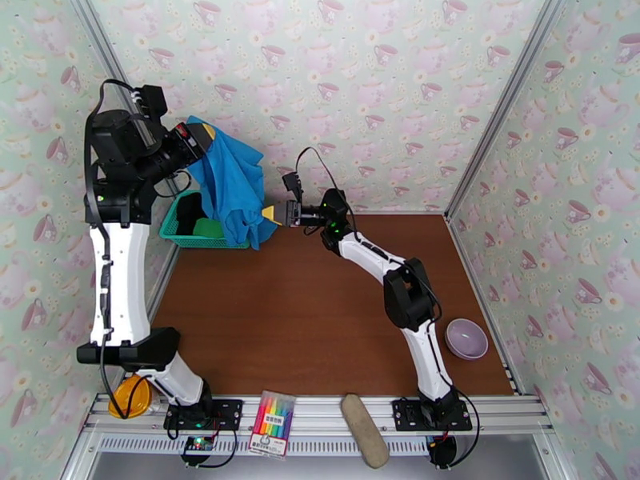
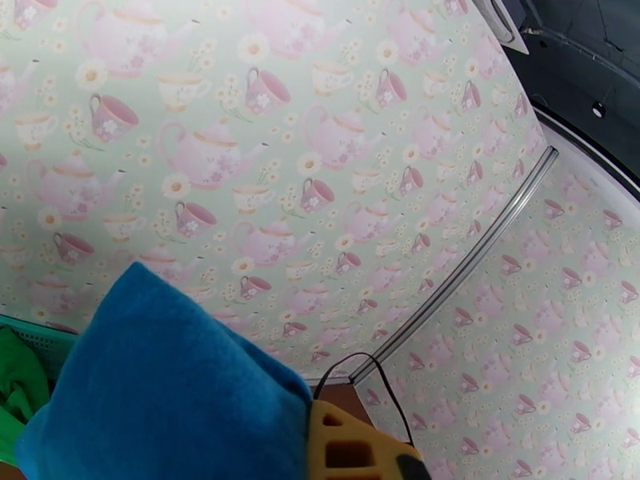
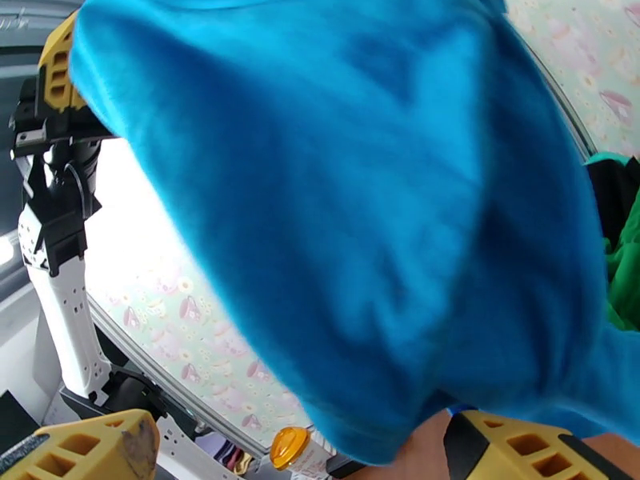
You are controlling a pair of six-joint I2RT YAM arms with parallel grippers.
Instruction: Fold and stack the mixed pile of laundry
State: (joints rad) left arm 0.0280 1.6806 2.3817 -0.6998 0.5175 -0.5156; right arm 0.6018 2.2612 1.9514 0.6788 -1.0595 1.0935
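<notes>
Step in hand: getting the first piece out of the pile, no folding yet. Left gripper (image 1: 202, 134) is clamped on the top edge of the bright blue soft cloth garment (image 1: 234, 190), high above the teal plastic mesh basket (image 1: 200, 243). The cloth hangs straight down and its lower end drapes over the basket's right front corner.

The green cloth garment (image 1: 210, 227) lies inside the basket, partly hidden behind the blue one. The black cloth garment (image 3: 616, 194) is in the basket too, touching the green.

Right gripper (image 1: 274, 215) sits just right of the basket, level with the blue hem, jaws spread wide and holding nothing. In the right wrist view the hem dips between its yellow fingers (image 3: 88, 450), so it looks lined up for a pinch. Can't tell if the cloth touches a pad.

Next, my read: right closes on a lower corner, then both arms carry the blue piece clear of the basket to the brown tabletop (image 1: 304, 314) at its right front and spread it flat. It needs a true corner, since a bunched mid-hem would give a twisted spread. Risk: trailing cloth snags the basket rim and drags it. Green and black not started.
</notes>
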